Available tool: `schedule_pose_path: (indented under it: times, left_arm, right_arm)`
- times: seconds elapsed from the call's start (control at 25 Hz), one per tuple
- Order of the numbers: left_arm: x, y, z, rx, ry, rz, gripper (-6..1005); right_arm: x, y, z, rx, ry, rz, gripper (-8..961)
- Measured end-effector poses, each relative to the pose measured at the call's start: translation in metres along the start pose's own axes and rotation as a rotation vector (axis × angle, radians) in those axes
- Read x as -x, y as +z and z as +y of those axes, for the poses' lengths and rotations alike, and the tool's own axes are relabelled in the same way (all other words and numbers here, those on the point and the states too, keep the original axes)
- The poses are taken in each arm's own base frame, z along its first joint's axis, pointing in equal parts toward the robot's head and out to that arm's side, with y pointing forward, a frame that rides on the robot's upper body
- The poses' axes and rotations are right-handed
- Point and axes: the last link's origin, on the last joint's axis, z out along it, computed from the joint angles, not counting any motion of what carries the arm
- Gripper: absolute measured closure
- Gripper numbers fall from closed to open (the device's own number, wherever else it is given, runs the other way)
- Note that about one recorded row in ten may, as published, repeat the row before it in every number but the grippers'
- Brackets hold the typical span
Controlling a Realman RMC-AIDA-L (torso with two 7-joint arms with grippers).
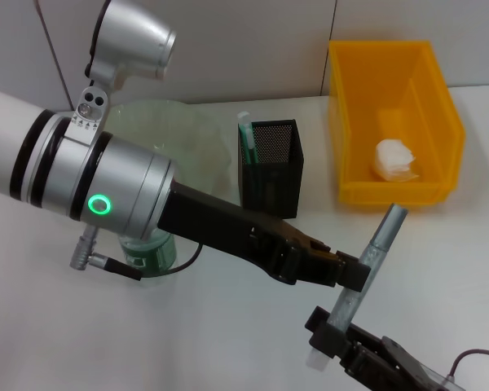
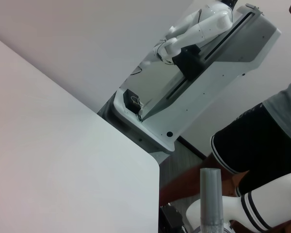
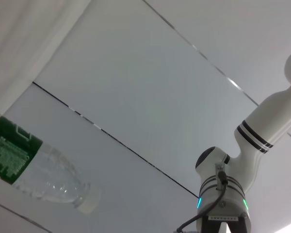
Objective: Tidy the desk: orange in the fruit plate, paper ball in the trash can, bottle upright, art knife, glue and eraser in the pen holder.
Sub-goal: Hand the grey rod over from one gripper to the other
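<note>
The art knife (image 1: 373, 259), a long grey bar, stands tilted in the air at the front right. My right gripper (image 1: 332, 330) is closing on its lower end. My left gripper (image 1: 355, 275) reaches across from the left and meets the knife's middle; it is shut on the knife. The knife's tip (image 2: 211, 199) shows in the left wrist view. The paper ball (image 1: 395, 159) lies in the trash can (image 1: 354, 122). The bottle (image 1: 147, 251) (image 3: 39, 170) stands behind my left arm. A green-and-white stick (image 1: 246, 138) juts from the pen holder (image 1: 270, 167). The fruit plate (image 1: 179, 134) sits at the back left. Orange and eraser are out of view.
My left forearm (image 1: 228, 228) spans the middle of the table and covers much of it. The table's far edge (image 2: 155, 170) shows in the left wrist view, with another robot and a person beyond it.
</note>
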Motion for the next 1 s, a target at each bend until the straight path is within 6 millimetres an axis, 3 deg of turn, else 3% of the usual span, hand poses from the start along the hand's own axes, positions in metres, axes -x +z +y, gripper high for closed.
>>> schedule_pose_path:
  times: [0.24,1.0]
  left_arm:
    - [-0.0012,-0.0009,0.0002,0.001,0.003,0.007,880]
    - [-0.0018,-0.0018,0.0002,0.003,0.003,0.014,861]
  right_arm:
    - [-0.0002,0.0008,0.0007,0.002,-0.013,-0.001,573]
    - [0.0001,0.0033,-0.0001,0.010,-0.048,0.030,720]
